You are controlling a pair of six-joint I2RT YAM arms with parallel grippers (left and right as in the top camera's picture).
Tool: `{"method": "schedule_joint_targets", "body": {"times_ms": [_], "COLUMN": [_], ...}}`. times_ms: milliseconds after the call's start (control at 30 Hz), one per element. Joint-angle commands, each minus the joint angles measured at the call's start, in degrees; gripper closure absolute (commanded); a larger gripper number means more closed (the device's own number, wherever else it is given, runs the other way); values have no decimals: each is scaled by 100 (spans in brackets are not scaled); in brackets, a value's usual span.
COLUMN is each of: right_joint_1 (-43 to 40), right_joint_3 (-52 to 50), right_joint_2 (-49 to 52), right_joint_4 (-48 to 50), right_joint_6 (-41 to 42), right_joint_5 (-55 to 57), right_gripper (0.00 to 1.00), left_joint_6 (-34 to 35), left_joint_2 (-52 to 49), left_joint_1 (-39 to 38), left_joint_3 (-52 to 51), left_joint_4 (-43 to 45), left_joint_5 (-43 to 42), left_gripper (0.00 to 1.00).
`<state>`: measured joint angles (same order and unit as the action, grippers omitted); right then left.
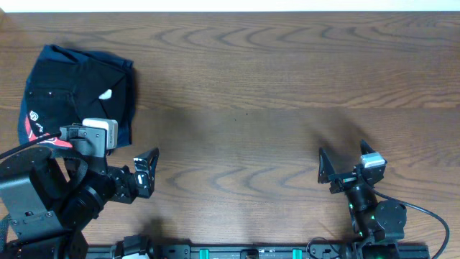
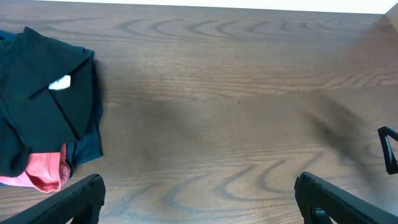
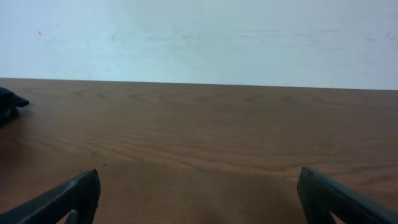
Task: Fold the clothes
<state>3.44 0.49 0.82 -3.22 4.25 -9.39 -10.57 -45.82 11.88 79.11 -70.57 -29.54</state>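
The black shirt (image 1: 72, 90) lies folded on top of a pile at the table's far left, with a small white mark showing. In the left wrist view it (image 2: 37, 112) is at the left edge. A dark tip of the pile shows at the far left of the right wrist view (image 3: 9, 102). My left gripper (image 1: 149, 173) is open and empty, to the right of and nearer than the pile, over bare wood (image 2: 199, 199). My right gripper (image 1: 343, 157) is open and empty at the front right, far from the pile (image 3: 199, 193).
A navy-blue garment (image 2: 90, 146) and a red one (image 2: 43, 174) lie under the black shirt in the same pile. The wooden table (image 1: 251, 93) stretches between the arms. A pale wall (image 3: 199, 37) stands behind its far edge.
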Motion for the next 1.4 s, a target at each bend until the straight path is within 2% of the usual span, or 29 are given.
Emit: {"method": "schedule_joint_targets", "body": {"times_ms": [0,833,1000,1133,1367], "right_joint_1": [-4,-4,-4,-4,-4], "right_joint_3": [-17,-17,-17,-17,-17], "right_joint_2": [-48,-48,-48,-48,-48], "right_joint_4": [-7,-4,-4,-7,-4], "right_joint_6": [-7,-7,-7,-7,-7], "right_joint_5": [15,15,15,15,15], "right_gripper": [1,1,1,1,1], "left_joint_6": [-79,-79,-144,-177,-157], "left_joint_2": [-4,-4,98,400,1526], "left_joint_1": [-22,-22,-212,-251,-704], "left_joint_3": [52,52,50,-179,-1700], "left_joint_4": [-15,-13,9,907,3088], "left_joint_5": [48,48,109,216,367], "left_gripper": [2,2,2,2,2]}}
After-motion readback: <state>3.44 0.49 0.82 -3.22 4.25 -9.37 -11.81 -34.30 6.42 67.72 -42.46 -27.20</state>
